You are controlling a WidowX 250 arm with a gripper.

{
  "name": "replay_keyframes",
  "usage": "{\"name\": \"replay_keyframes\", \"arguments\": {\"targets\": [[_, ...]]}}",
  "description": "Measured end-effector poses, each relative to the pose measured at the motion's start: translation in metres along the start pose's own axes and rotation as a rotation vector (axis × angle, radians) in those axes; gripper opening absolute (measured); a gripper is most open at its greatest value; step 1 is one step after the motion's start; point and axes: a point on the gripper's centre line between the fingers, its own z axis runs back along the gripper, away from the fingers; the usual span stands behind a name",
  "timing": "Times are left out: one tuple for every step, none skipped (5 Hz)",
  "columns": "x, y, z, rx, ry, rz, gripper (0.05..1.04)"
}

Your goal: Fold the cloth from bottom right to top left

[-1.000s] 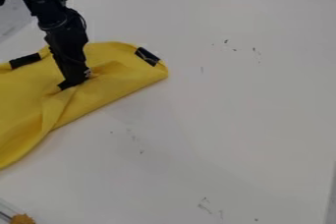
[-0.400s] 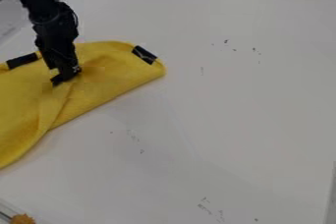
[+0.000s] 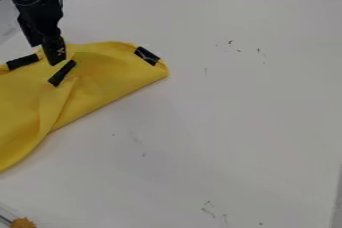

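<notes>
A white tabletop [image 3: 220, 102] spreads beneath the work, with small dark marks scattered over it. The yellow cloth [image 3: 100, 79] lies at its left side and runs out of view there, a smooth folded edge slanting up toward the right. That edge suggests the bottom-right part is doubled over toward the top left, which is the fold wanted.

One black strip [image 3: 61, 73] sits on top of the cloth, probably marking the corner that was carried across. Another dark strip [image 3: 23, 61] lies near the upper left edge, and a third patch [image 3: 147, 55] by the right end; they likely serve as corner markers. The first is near the second but apart from it, so the fold looks nearly complete, if a little short of a full match.

The black gripper [image 3: 56, 60] hangs over the cloth between those two left-hand strips, just beside the inner one. It is spread open. It has already let go of the corner and risen clear of it; lifting straight up would avoid dragging the loose creases out of line.
</notes>
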Motion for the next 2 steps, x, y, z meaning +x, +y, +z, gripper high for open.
{"name": "replay_keyframes", "arguments": {"targets": [[-0.0004,0.0037,0.0020,0.008,0.005,0.001,0.999],[-0.0012,0.0050,0.0060,-0.001,0.033,0.019,0.999]]}}
